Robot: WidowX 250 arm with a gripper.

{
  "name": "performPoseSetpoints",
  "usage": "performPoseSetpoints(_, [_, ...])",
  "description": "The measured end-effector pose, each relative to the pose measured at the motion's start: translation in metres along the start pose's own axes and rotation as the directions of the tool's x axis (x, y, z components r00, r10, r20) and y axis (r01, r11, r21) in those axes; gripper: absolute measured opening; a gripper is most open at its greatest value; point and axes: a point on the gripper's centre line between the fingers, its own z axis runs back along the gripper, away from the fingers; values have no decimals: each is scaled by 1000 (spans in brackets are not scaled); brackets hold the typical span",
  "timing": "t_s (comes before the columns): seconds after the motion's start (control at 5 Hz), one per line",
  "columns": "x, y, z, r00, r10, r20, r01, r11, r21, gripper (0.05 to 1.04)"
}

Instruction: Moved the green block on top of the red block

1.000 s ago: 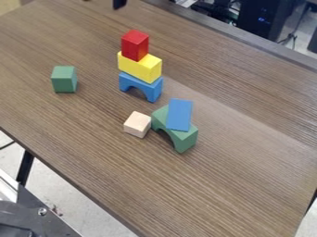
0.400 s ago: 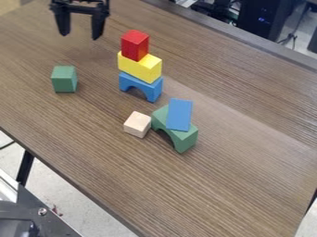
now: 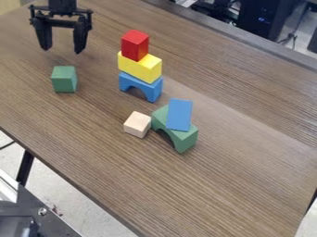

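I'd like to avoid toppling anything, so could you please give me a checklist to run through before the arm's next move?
1. Gripper open, with nothing between its fingers: ok.
2. Green block standing apart from the other blocks, nothing on it: ok.
3. Top of the red block free to take a block: ok.
4. Yellow block and blue arch stacked upright beneath the red one: ok.
5. Gripper's fingers down around the green block: not ok, they hang short of it.
6. Finger spread lined up with the block's sides: cannot tell.
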Motion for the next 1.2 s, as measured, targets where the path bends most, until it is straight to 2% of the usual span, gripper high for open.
performPoseSetpoints(0.2, [-28,-10,6,996,-57,62,57,998,4,997])
performPoseSetpoints(0.4, [-55,-27,6,985,-99,144,92,994,52,997])
performPoseSetpoints(0.6, [-60,-30,-1,973,-105,206,91,993,76,997])
performPoseSetpoints(0.8, [-57,-19,-13,980,-53,192,34,994,99,997])
performPoseSetpoints(1.2, [-55,15,-14,980,99,170,-106,994,32,964])
